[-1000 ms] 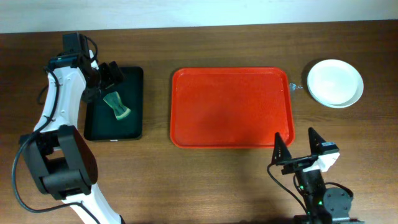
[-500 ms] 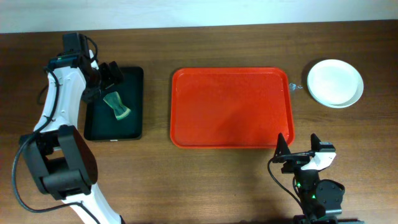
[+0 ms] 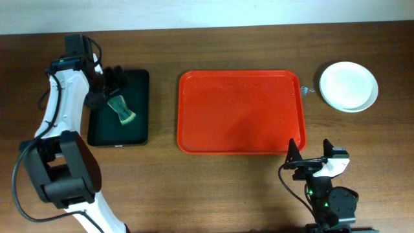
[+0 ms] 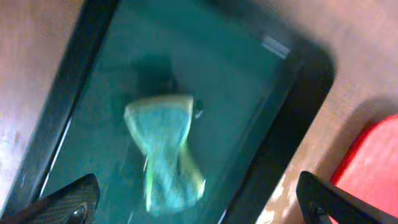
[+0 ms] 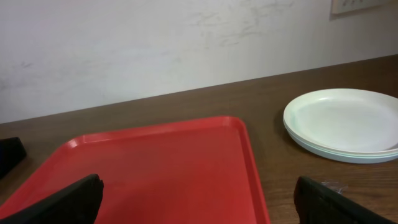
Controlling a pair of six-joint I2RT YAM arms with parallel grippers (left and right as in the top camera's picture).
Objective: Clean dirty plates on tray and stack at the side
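The red tray [image 3: 240,111] lies bare in the middle of the table; it also shows in the right wrist view [image 5: 155,174]. The plates [image 3: 348,86] sit stacked right of the tray, white on top; in the right wrist view [image 5: 345,123] the stack shows at the right. My left gripper [image 3: 114,79] is open above the black tray's far end, over a green sponge [image 4: 165,149]. Its fingertips [image 4: 199,208] show wide apart. My right gripper [image 3: 310,155] is open and empty near the table's front edge, facing the red tray, its fingertips [image 5: 199,199] far apart.
A small black tray [image 3: 119,109] at the left holds the green sponge [image 3: 121,109]. A small clear scrap [image 3: 308,90] lies between the red tray and the plates. A pale wall stands behind the table.
The right arm sank a little between one second and half a second ago, then stayed still. The left gripper held still over the black tray.
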